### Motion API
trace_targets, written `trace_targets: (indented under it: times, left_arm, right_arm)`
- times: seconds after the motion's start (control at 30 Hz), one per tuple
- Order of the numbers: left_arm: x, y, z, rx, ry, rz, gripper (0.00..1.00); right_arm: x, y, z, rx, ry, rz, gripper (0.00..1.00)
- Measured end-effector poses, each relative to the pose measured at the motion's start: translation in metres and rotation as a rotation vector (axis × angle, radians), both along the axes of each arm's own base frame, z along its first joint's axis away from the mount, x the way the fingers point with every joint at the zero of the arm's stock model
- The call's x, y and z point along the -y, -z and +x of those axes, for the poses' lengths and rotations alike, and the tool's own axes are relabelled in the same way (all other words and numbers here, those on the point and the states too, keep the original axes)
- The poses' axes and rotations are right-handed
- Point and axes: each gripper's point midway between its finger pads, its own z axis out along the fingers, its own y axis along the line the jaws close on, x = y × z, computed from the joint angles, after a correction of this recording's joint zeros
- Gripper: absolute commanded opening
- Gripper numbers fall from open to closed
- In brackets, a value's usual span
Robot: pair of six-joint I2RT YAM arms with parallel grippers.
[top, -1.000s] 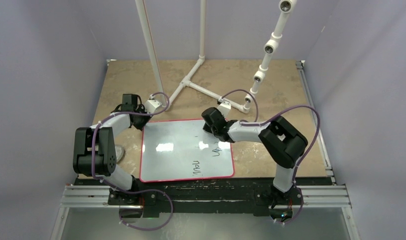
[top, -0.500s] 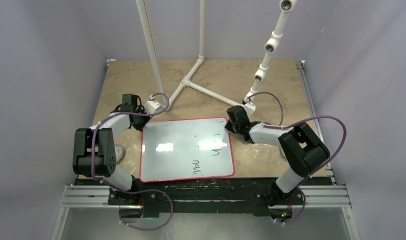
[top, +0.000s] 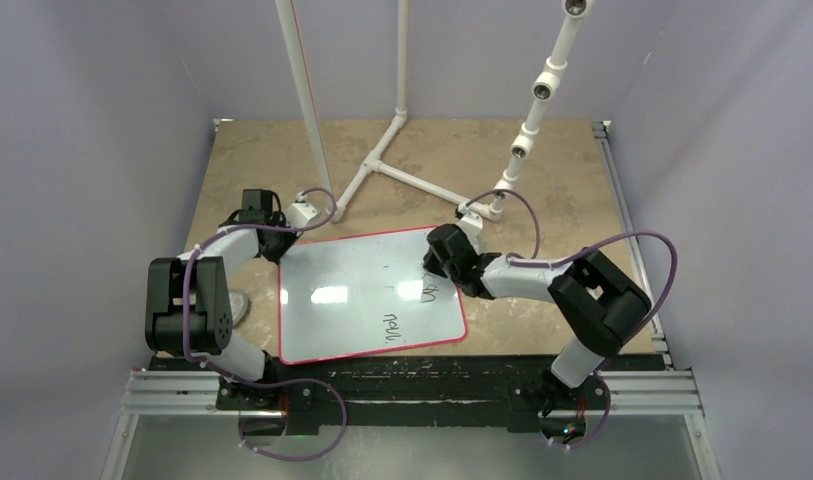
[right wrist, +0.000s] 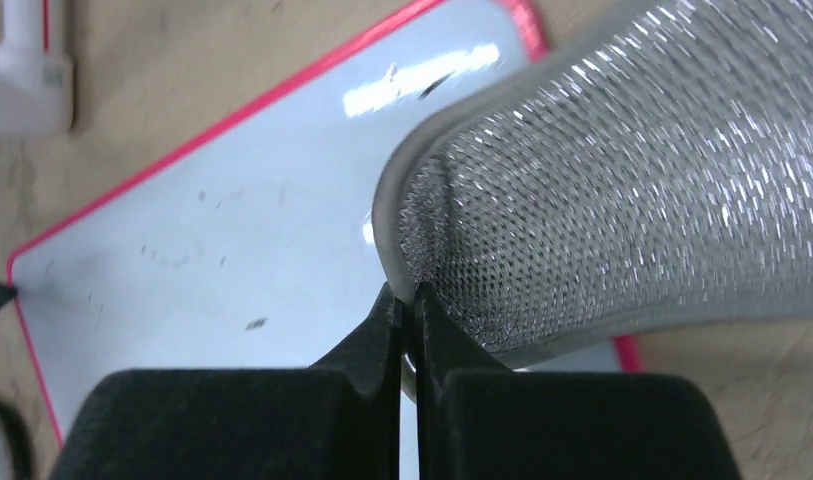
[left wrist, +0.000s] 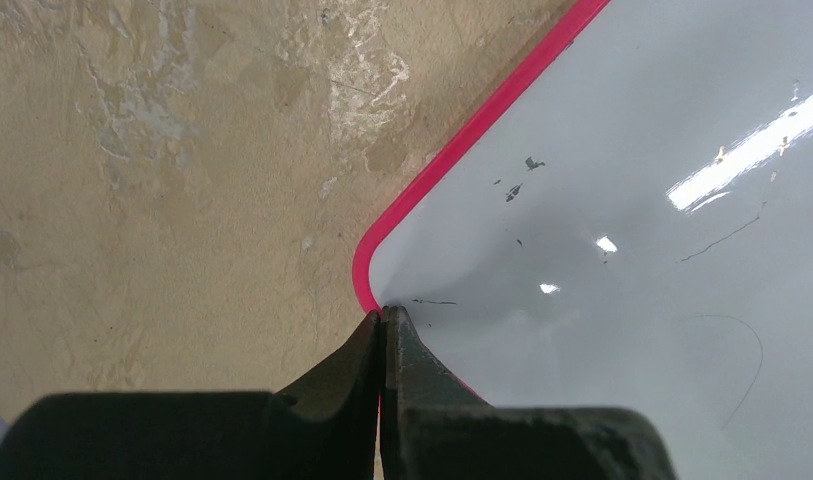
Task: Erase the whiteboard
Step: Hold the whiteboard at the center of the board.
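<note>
The whiteboard (top: 352,300), glossy white with a thin red border, lies flat on the table, turned slightly, with black handwriting near its right side. My left gripper (top: 279,250) is shut, its tips pressing on the board's far left corner (left wrist: 367,280). My right gripper (top: 444,258) is shut on the edge of a grey-silver mesh pad (right wrist: 622,200) and holds it over the board's far right part (right wrist: 232,240). From the top view the pad is hidden under the gripper. Faint black specks remain on the board in both wrist views.
A white pipe frame (top: 382,165) stands on the tan table behind the board, with a jointed white pipe (top: 532,110) rising at the back right. A white fitting (right wrist: 27,70) lies beyond the board. A metal rail (top: 412,390) runs along the near edge.
My right gripper swung right off the board's edge, then came back left onto its far right part. The board rotated slightly. The left gripper stayed on the corner.
</note>
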Motion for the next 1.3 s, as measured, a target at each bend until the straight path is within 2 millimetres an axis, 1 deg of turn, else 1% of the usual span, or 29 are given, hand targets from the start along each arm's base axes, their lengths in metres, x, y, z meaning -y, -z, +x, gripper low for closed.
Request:
trace_targets:
  times: [0.03, 0.1, 0.17, 0.23, 0.37, 0.43, 0.57, 0.67, 0.7, 0.77, 0.83, 0.9, 0.97, 1.03, 1.07, 1.13, 1.2, 1.27, 1.3]
  left_arm:
    - [0.0, 0.0, 0.0, 0.0, 0.0, 0.0, 0.0]
    - [0.0, 0.0, 0.0, 0.0, 0.0, 0.0, 0.0]
    - [0.0, 0.0, 0.0, 0.0, 0.0, 0.0, 0.0]
    - [0.0, 0.0, -0.001, 0.0, 0.0, 0.0, 0.0]
    - [0.0, 0.0, -0.002, 0.0, 0.001, 0.0, 0.0]
    - [0.0, 0.0, -0.002, 0.0, 0.001, 0.0, 0.0]
    - [0.0, 0.0, -0.002, -0.001, 0.001, 0.0, 0.0]
    - [0.0, 0.0, -0.002, -0.001, 0.002, 0.0, 0.0]
    - [0.0, 0.0, -0.002, -0.001, 0.002, 0.0, 0.0]
    - [0.0, 0.0, -0.002, -0.001, 0.002, 0.0, 0.0]
    - [0.0, 0.0, -0.002, -0.001, 0.002, 0.0, 0.0]
    - [0.0, 0.0, -0.002, -0.001, 0.003, 0.001, 0.0]
    - [0.0, 0.0, -0.003, -0.003, 0.003, 0.001, 0.0]
    - [0.0, 0.0, -0.004, -0.007, 0.004, 0.001, 0.0]
    - [0.0, 0.0, -0.005, -0.008, 0.004, 0.001, 0.0]
    - [0.0, 0.0, -0.005, -0.008, 0.007, 0.002, 0.0]
    - [0.0, 0.0, -0.005, -0.008, 0.01, 0.003, 0.0]
    - [0.0, 0.0, -0.005, -0.007, 0.011, 0.002, 0.0]
    - [0.0, 0.0, -0.005, -0.007, 0.011, 0.002, 0.0]
  right_arm:
    - [-0.008, -0.002, -0.01, -0.005, -0.022, -0.001, 0.0]
    - [-0.015, -0.005, -0.02, -0.012, -0.046, -0.006, 0.0]
    - [-0.013, -0.004, -0.021, -0.02, -0.04, -0.019, 0.0]
    - [-0.009, -0.002, -0.014, -0.029, -0.021, -0.04, 0.0]
    - [-0.007, 0.006, 0.013, -0.037, 0.029, -0.082, 0.0]
    - [-0.006, 0.005, 0.025, -0.03, 0.049, -0.081, 0.0]
    - [-0.001, 0.006, 0.036, -0.027, 0.075, -0.082, 0.0]
    - [-0.005, 0.006, 0.042, -0.021, 0.076, -0.085, 0.0]
    - [-0.007, 0.006, 0.044, -0.016, 0.073, -0.084, 0.0]
    - [-0.02, 0.006, 0.05, -0.005, 0.052, -0.083, 0.0]
    - [-0.04, 0.005, 0.056, 0.011, 0.026, -0.083, 0.0]
    - [-0.06, 0.005, 0.054, 0.025, -0.008, -0.073, 0.0]
    - [-0.067, 0.005, 0.048, 0.028, -0.025, -0.068, 0.0]
    - [-0.063, 0.005, 0.043, 0.028, -0.024, -0.059, 0.0]
    - [-0.055, 0.006, 0.04, 0.022, -0.015, -0.054, 0.0]
    - [-0.036, 0.006, 0.038, 0.012, 0.013, -0.057, 0.0]
    - [-0.008, 0.006, 0.039, 0.0, 0.063, -0.07, 0.0]
    - [0.012, 0.006, 0.044, -0.008, 0.106, -0.084, 0.0]
    - [0.018, 0.006, 0.046, -0.01, 0.119, -0.09, 0.0]
